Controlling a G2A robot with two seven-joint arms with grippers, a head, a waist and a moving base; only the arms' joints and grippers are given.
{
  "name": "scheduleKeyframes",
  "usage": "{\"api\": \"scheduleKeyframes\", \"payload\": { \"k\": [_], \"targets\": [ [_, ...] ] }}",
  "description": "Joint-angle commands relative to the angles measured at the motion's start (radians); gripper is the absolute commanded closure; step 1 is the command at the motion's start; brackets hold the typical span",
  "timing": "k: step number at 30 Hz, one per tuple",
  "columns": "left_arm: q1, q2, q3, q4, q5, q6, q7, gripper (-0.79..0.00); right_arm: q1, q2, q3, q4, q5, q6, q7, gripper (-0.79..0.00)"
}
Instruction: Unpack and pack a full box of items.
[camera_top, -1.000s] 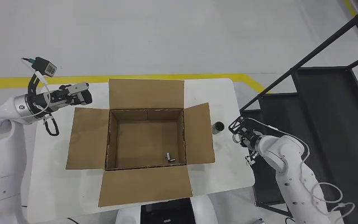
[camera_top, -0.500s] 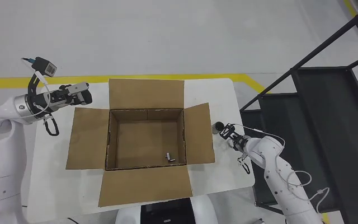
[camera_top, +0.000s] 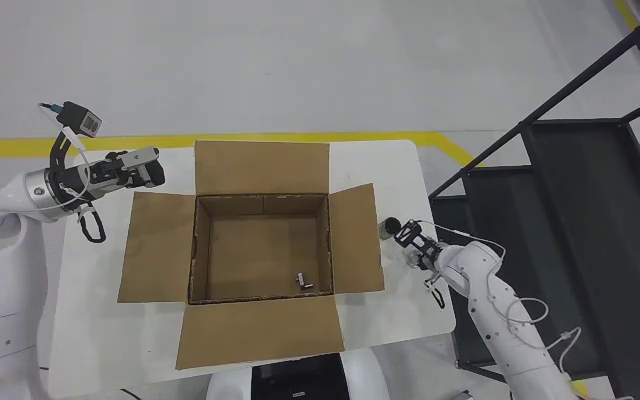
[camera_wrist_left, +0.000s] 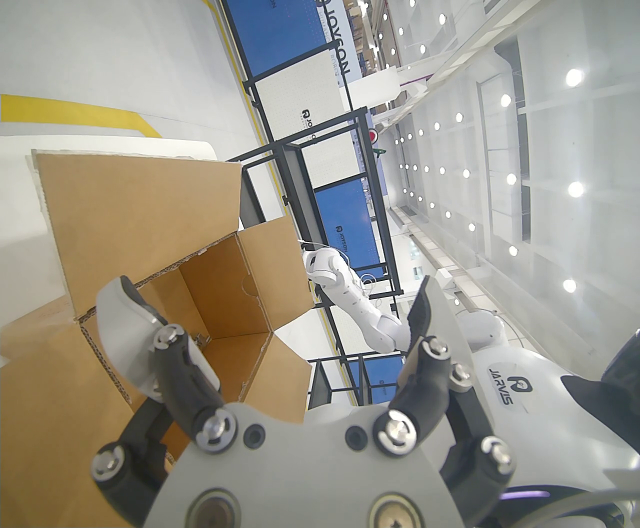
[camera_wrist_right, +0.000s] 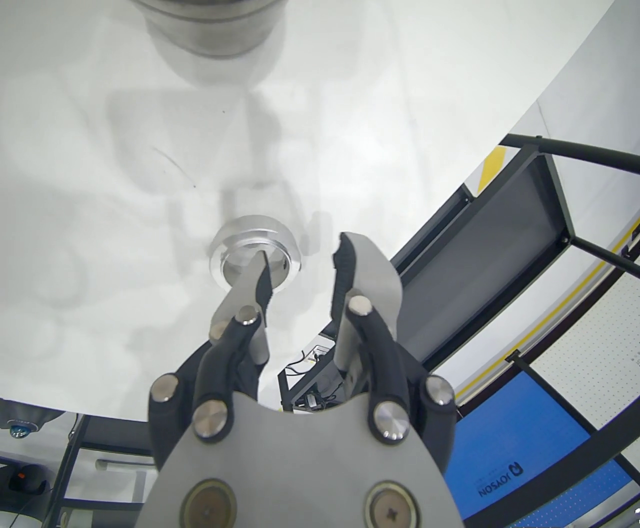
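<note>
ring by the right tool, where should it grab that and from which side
Take the ring by its outer wall, from straight above, one finger on each side. It lies flat on the table, hole up, and sits low, so coming in sideways would likely leave little to hold. The right tool, open, is close to it.

The top camera looks straight down on the table (camera_top: 100, 330). The left wrist camera, just behind the left gripper (camera_wrist_left: 272, 295), faces the box (camera_wrist_left: 210, 295), shared with the top view. The right one, behind the right gripper (camera_wrist_right: 302, 255), faces the table closely.
</note>
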Motion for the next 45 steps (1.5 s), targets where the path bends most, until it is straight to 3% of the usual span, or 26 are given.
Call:
{"api": "scheduleKeyframes", "payload": {
  "k": [1, 10, 15, 19, 26, 32, 34, 45],
  "targets": [
    [0.000, 0.000, 0.000, 0.000, 0.000, 0.000, 0.000, -0.785, 0.000, 0.002, 0.010, -0.011, 0.004, -0.007, 0.002, -0.785],
    [0.000, 0.000, 0.000, 0.000, 0.000, 0.000, 0.000, -0.785, -0.090, 0.021, 0.166, -0.262, 0.095, -0.029, 0.041, -0.785],
    [0.000, 0.000, 0.000, 0.000, 0.000, 0.000, 0.000, -0.785, -0.123, 0.020, 0.237, -0.430, 0.282, 0.001, 0.053, -0.785],
    [0.000, 0.000, 0.000, 0.000, 0.000, 0.000, 0.000, -0.785, -0.118, 0.021, 0.252, -0.546, 0.430, -0.029, 0.063, -0.785],
    [0.000, 0.000, 0.000, 0.000, 0.000, 0.000, 0.000, -0.785, -0.092, 0.023, 0.240, -0.659, 0.557, -0.034, 0.046, -0.785],
    [0.000, 0.000, 0.000, 0.000, 0.000, 0.000, 0.000, -0.785, -0.056, 0.030, 0.133, -0.716, 0.604, -0.124, 0.108, -0.785],
    [0.000, 0.000, 0.000, 0.000, 0.000, 0.000, 0.000, -0.785, -0.039, 0.030, 0.075, -0.725, 0.579, -0.092, 0.152, -0.785],
    [0.000, 0.000, 0.000, 0.000, 0.000, 0.000, 0.000, -0.785, 0.114, 0.013, -0.312, -0.698, 0.311, -0.096, 0.288, -0.785]
  ]
}}
